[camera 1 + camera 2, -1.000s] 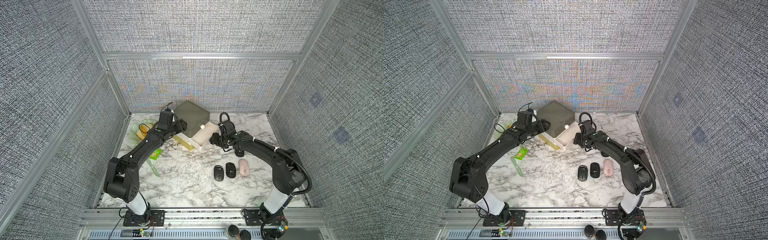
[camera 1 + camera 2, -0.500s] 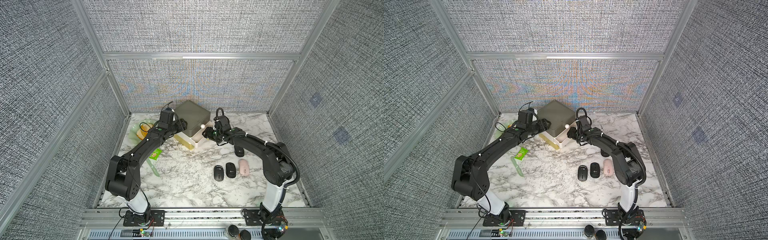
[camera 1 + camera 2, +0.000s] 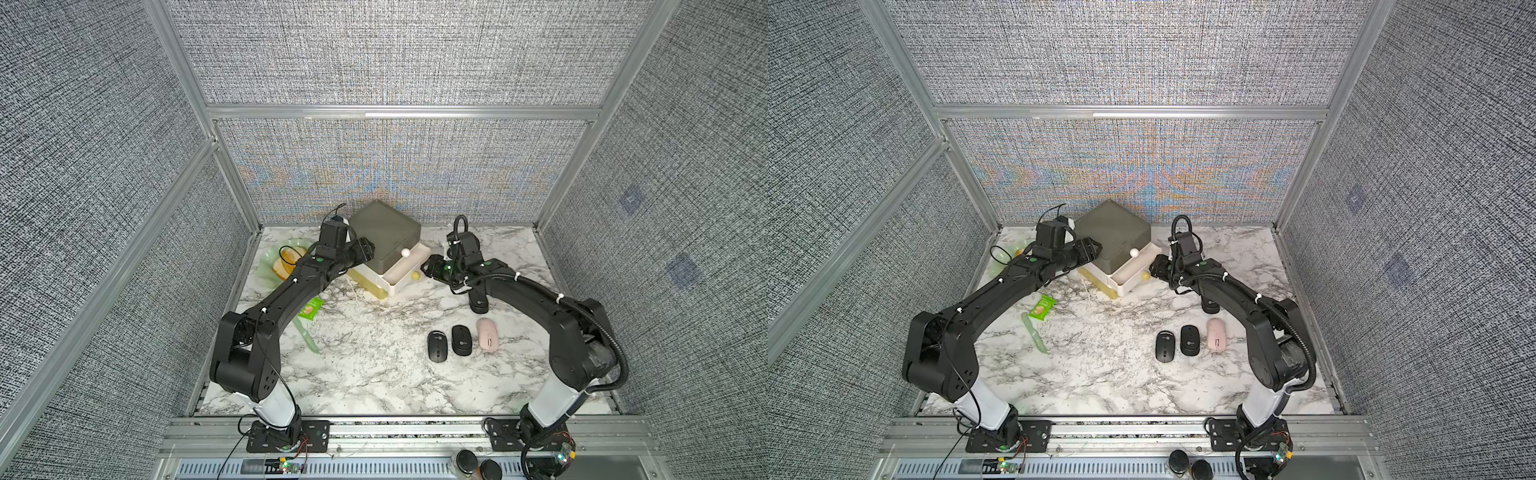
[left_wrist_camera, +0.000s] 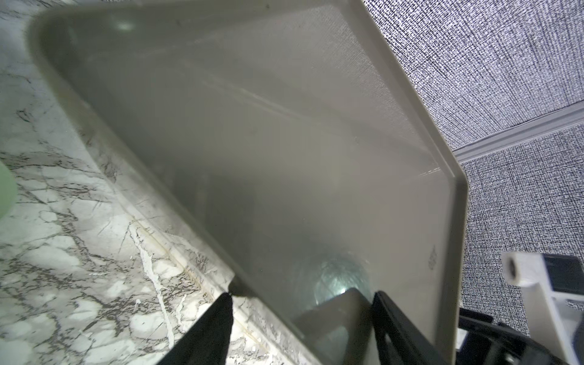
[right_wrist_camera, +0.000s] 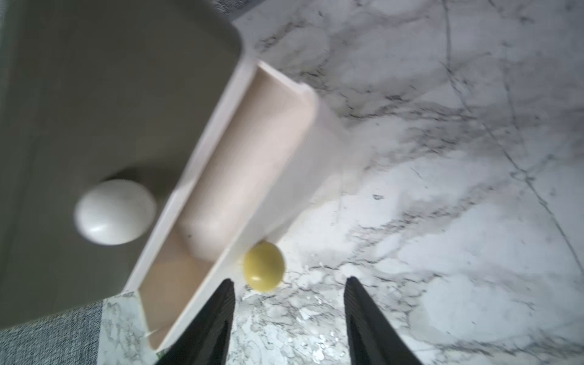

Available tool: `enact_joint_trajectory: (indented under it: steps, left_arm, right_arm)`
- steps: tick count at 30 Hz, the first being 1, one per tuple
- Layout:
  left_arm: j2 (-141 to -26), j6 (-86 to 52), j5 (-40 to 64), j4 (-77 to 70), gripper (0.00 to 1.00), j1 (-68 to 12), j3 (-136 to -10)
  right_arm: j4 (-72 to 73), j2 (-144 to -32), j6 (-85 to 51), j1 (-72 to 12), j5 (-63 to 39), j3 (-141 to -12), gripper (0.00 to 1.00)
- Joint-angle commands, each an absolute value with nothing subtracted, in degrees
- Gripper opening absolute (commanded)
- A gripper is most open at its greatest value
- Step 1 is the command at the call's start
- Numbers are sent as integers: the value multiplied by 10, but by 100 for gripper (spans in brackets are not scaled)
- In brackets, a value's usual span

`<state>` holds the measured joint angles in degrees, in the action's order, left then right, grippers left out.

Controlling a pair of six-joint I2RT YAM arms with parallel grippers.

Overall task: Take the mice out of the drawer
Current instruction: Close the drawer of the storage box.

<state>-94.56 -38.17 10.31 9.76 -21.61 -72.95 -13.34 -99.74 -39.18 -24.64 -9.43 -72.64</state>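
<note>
Mice [image 3: 461, 340] lie on the worktop [image 3: 365, 374], shown only in both top views; wrist views alone reveal right fingers [image 5: 215, 319] spread beside the open drawer [image 5: 252, 151], left fingers [image 4: 211, 328] straddling the cabinet [image 4: 252, 158], grip unclear.

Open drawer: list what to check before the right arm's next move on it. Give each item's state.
1. Open drawer: no mouse in the part of its inside that shows: ok.
2. Right end effector: jaws apart, nothing between them: ok.
3. Yellow-green knob: ahead of the fingertips, close to one finger, not centred: not ok.
4. Left end effector at the side wall of the drawer unit; firm brace: cannot tell.
5. Black mouse lies partly under the right forearm and may get swept: not ok.
6. Drawer with the white knob: shut, contents hidden: cannot tell.
</note>
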Motion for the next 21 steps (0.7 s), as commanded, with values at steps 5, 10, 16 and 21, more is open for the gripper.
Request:
enact_joint_trajectory:
  steps: [5,10,16,21]
  left_arm:
    - [-956,-367,93,158,70,-216,-732]
    - [-961,-359,103,160,70,-216,-733]
    - [-964,-354,118,161,66,-216,-737]
    - [-962,-354,113,164,66,-216,-736]
  right_arm:
    - [-144,-1057,-407,-241,-82,-768,44]
    - [-121,-1098,-399,-247,-99,-821,43]
    - [-100,-1146,-404,-252,-128,-869,44]
    - [-88,-1165,-410,-255,-139,-886,44]
